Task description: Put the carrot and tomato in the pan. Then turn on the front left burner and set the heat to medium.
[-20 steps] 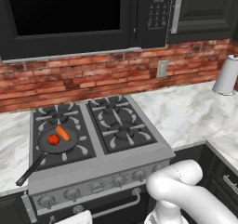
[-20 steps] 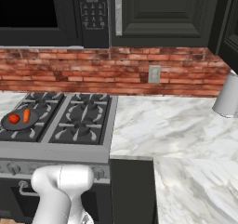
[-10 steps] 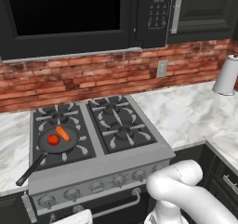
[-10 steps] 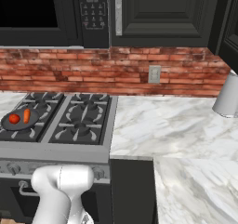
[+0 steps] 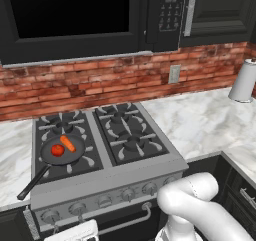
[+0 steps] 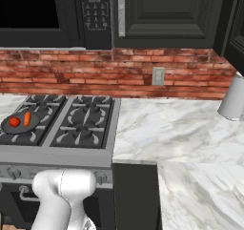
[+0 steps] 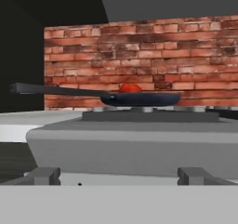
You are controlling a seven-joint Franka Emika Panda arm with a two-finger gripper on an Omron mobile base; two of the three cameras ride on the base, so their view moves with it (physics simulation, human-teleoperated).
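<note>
In the pan (image 5: 64, 152), carrot (image 5: 68, 143) beside tomato (image 5: 57, 150)

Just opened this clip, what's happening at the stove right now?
The carrot and tomato already lie side by side in the pan, which sits on the front left burner of the stove. The robot arm is folded low in front of the range, its camera level with the stove's front edge, tool open and holding nothing. No flame shows, so the knob step looks undone.
</note>
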